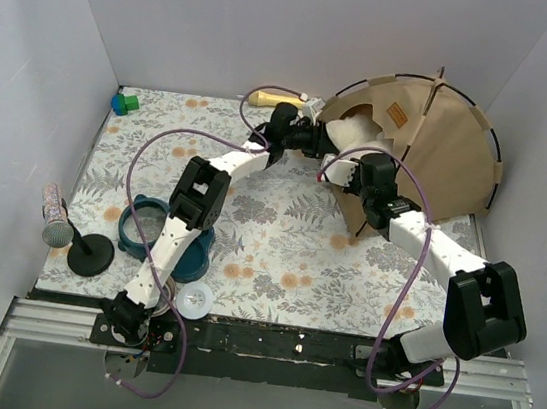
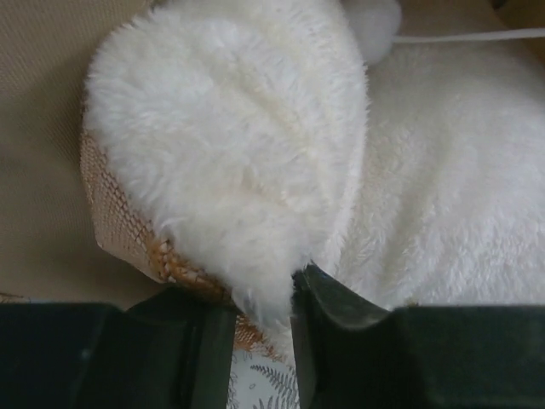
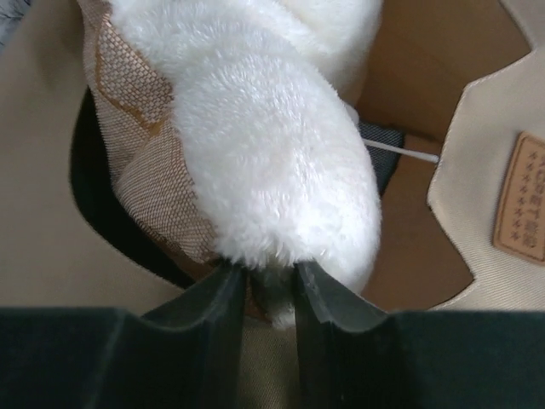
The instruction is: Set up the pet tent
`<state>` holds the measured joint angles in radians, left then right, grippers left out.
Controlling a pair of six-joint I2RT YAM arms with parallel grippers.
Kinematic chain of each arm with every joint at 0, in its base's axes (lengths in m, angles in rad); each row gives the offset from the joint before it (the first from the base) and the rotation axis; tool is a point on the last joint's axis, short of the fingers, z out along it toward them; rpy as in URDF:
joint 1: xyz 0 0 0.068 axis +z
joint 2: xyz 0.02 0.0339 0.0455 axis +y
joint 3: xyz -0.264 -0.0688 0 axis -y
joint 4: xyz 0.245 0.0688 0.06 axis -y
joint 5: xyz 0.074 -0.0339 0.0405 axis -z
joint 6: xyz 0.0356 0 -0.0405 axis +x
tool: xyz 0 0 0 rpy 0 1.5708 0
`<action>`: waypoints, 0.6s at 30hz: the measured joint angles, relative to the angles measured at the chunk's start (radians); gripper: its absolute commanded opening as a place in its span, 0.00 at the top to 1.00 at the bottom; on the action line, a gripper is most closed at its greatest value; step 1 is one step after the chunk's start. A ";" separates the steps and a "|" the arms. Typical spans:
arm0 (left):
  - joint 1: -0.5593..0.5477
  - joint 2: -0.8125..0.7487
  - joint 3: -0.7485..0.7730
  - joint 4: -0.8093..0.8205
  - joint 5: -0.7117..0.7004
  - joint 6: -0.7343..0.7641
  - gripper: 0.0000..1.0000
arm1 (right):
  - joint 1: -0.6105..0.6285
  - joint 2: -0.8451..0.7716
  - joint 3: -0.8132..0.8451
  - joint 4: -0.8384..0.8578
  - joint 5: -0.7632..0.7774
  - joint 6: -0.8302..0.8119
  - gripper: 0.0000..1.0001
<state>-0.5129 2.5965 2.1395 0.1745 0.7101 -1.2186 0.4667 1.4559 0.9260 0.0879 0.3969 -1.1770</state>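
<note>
The pet tent [image 1: 452, 152], a tan fabric dome with thin black poles, stands at the back right with its opening facing left. A white fluffy cushion [image 1: 353, 134] with a woven tan underside sits folded in that opening. My left gripper [image 1: 307, 140] reaches it from the left and my right gripper [image 1: 343, 170] from the front. In the left wrist view the jaws [image 2: 264, 324] pinch the cushion's [image 2: 238, 153] lower edge. In the right wrist view the jaws [image 3: 271, 285] are partly open around the cushion's [image 3: 272, 153] edge, with the tent wall [image 3: 485, 170] behind.
A microphone [image 1: 55, 216] on a round black base stands at the left edge. A teal ring-shaped dish [image 1: 145, 223] and a white lid [image 1: 193, 300] lie by the left arm. Green and blue blocks [image 1: 124, 102] sit at the back left, a yellow object [image 1: 267, 98] at the back.
</note>
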 measured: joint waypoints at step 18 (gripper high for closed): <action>0.103 -0.349 -0.230 -0.126 0.036 0.029 0.02 | 0.025 -0.081 0.327 -0.505 -0.390 0.302 0.30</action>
<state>-0.4103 2.2475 1.9091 0.0490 0.7460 -1.1896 0.4915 1.3750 1.2530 -0.4168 0.0067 -0.8753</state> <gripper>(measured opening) 0.981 0.708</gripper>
